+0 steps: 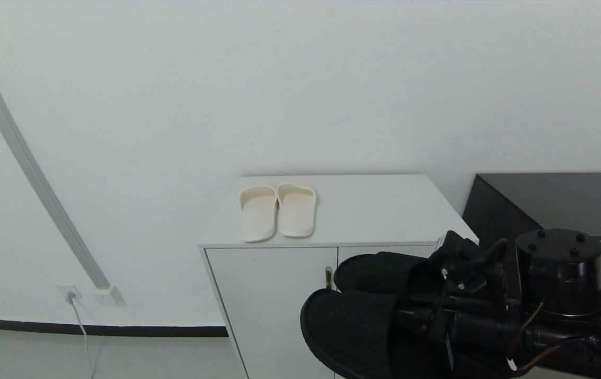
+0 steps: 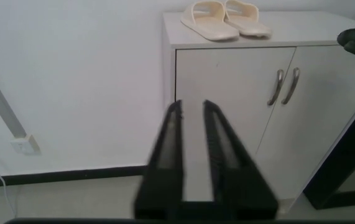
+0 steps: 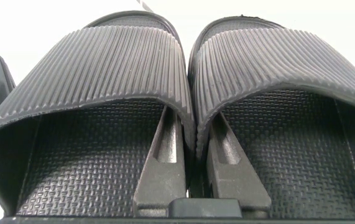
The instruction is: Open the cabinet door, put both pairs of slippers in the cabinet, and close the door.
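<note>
Black slippers (image 1: 363, 316) hang before the cabinet (image 1: 269, 295), doors closed — cream slippers (image 1: 278, 210) lie side by side on top. Left wrist view: left end effector (image 2: 193, 107), slightly spread, grips nothing. Right wrist view: right end effector (image 3: 194, 121) pinches the black pair's adjoining straps together.

- Your surface is the flat top of the white cabinet (image 1: 384, 210).
- You have the cream slippers (image 1: 258, 213) lying on it, side by side, towards its left.

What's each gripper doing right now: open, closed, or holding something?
Left gripper: open, holding nothing.
Right gripper: closed on the black slippers.
</note>
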